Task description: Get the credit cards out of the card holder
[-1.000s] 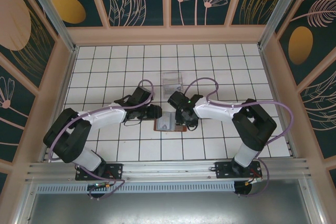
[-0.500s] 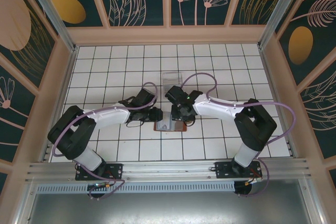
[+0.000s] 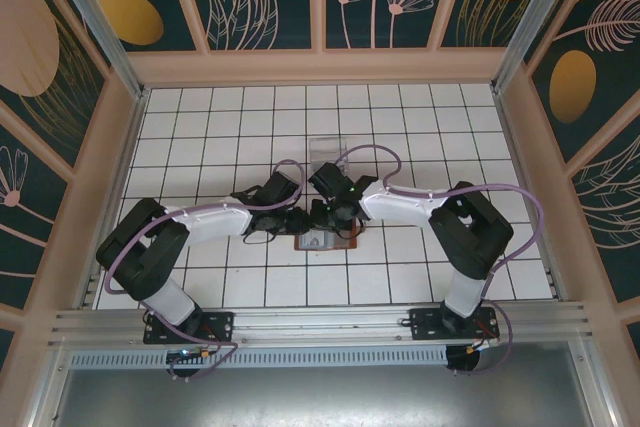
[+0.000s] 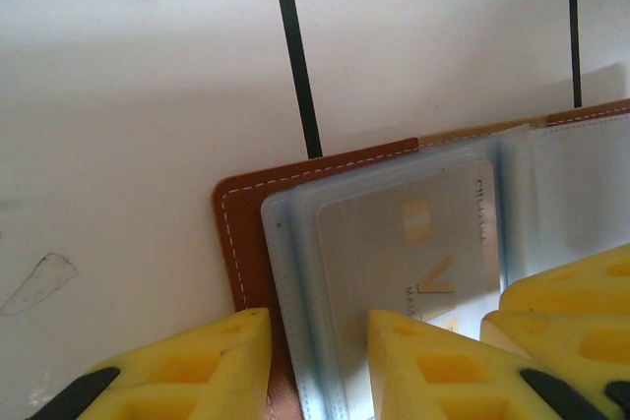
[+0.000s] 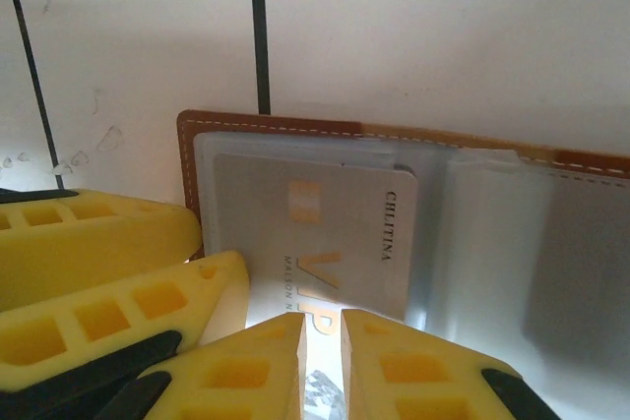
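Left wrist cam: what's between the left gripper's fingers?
In the left wrist view, the card holder edge lies there: brown leather, then clear sleeves over a card.

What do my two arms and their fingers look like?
The left arm and right arm have white shells between black joints, a lavender cable looping along each. A green light glows on the right wrist. The fingers are yellow with square recesses, on black mounts.
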